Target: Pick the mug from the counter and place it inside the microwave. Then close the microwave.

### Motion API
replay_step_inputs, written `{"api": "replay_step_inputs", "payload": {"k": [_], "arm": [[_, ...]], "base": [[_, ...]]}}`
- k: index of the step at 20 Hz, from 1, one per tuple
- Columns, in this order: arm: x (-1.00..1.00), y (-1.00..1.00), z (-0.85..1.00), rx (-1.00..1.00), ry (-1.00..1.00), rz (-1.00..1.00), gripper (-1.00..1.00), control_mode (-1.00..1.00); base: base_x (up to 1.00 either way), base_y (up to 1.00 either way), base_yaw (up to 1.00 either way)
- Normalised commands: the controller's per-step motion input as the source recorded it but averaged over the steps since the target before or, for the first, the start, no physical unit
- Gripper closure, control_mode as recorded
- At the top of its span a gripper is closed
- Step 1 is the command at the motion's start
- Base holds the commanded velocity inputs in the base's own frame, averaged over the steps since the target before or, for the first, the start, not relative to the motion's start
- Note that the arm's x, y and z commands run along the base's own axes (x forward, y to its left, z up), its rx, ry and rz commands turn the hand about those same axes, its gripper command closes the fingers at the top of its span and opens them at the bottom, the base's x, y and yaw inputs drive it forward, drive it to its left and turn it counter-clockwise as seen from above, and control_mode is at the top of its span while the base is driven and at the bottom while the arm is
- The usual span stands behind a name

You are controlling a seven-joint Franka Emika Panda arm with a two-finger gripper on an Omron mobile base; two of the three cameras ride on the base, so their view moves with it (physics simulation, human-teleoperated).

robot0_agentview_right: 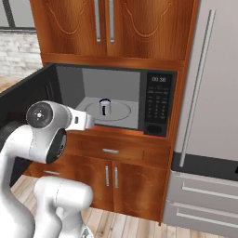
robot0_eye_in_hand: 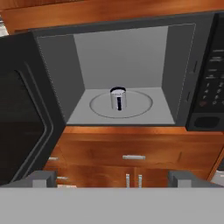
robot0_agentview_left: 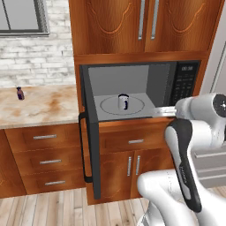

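Observation:
The small white mug (robot0_agentview_left: 123, 101) (robot0_agentview_right: 105, 107) (robot0_eye_in_hand: 118, 99) with its dark handle stands upright at the middle of the round turntable inside the black microwave (robot0_agentview_left: 185, 81) (robot0_agentview_right: 158, 102) (robot0_eye_in_hand: 205, 87). The microwave door (robot0_agentview_left: 88, 145) (robot0_agentview_right: 23, 97) (robot0_eye_in_hand: 22, 122) hangs wide open on the left. My gripper (robot0_agentview_left: 155, 110) (robot0_agentview_right: 93, 122) (robot0_eye_in_hand: 113, 179) hovers outside the cavity, in front of its lower edge, level and pointing inward. It is open, with nothing between its fingers. The counter (robot0_agentview_left: 39, 106) lies to the left of the microwave.
A tiny dark purple bottle (robot0_agentview_left: 20, 93) stands at the counter's back left. Wooden drawers and cabinet doors (robot0_eye_in_hand: 133, 156) sit below the microwave, and more cabinets are above it. A steel fridge (robot0_agentview_right: 209, 93) stands to the right. The open door juts out towards the base.

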Motion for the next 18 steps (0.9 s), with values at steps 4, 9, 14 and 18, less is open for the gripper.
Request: {"api": "replay_step_inputs", "payload": {"k": [4,9,14,18], "arm": [[-0.49,-0.02,0.09,0.06,-0.19,0.0,-1.0,-1.0],[-0.48,0.0,0.04,0.01,-0.26,0.0,-1.0,-1.0],[-0.66,0.0,0.03,0.0,-0.21,-0.04,-1.0,-1.0],[-0.76,0.0,0.0,0.0,-0.14,-0.13,-1.0,-1.0]], "base": [[0.0,0.0,0.0],[0.0,0.0,0.0],[0.0,0.0,0.0],[0.0,0.0,0.0]]}}
